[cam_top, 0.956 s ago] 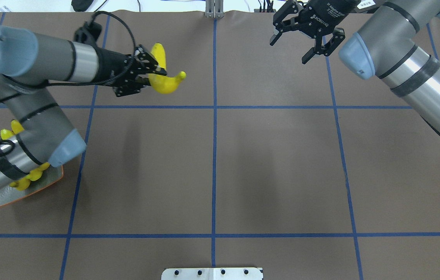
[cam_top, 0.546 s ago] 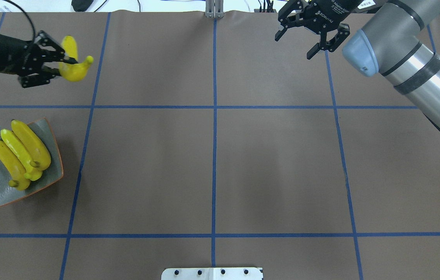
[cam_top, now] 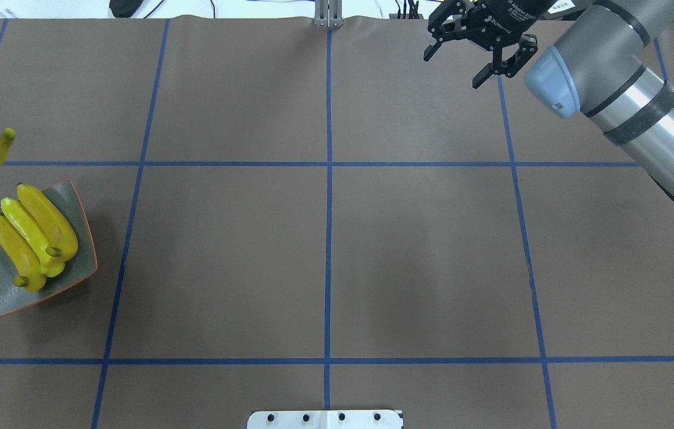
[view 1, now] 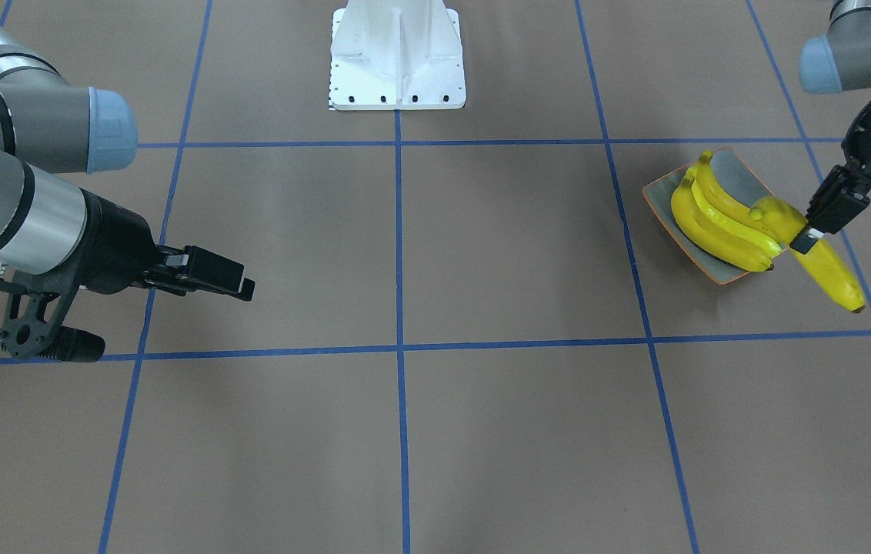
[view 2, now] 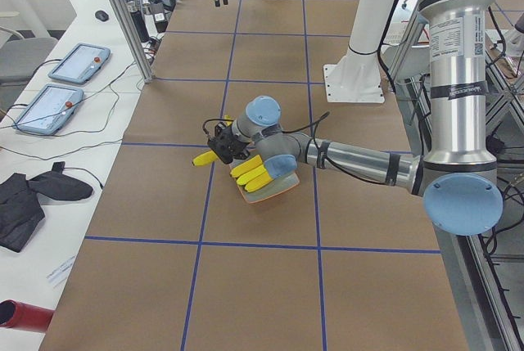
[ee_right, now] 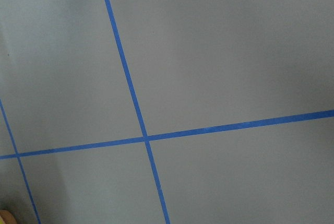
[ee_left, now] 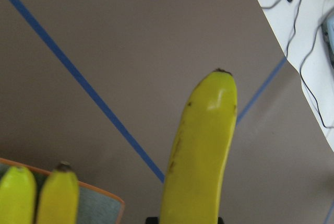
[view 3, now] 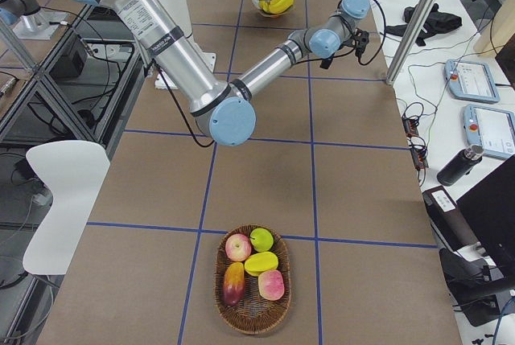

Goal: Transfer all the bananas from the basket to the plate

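The bright yellow curved banana (view 1: 832,273), smooth and plastic-looking with a dark tip, hung over the brown matte bench (cam_top: 420,256). It was pinched a little off its middle by the left hand (view 1: 803,240), whose slim black fingers were closed on it. Just beside it, toward the robot's base and the bench's middle, sat the square grey-green glazed plate (view 1: 739,181) with its upturned orange-brown rim. In the front-facing view the carried fruit's upper end overlapped the plate's nearest corner, and its long axis ran roughly along the same diagonal as the three yellow bananas (view 1: 720,223) lying side by side, touching, on the shiny glaze. The bare glaze lay on the plate's outer side, facing the left hand, so the coming move probably called for only a short shift inward and a lowering along that diagonal. Well apart, across the bench, the right hand (cam_top: 453,68) hovered with its fingers spread wide, holding nothing. Farthest off, the oval woven wicker basket (view 3: 256,317) held round red, green and yellow fruit (view 3: 261,263), with no banana visible.
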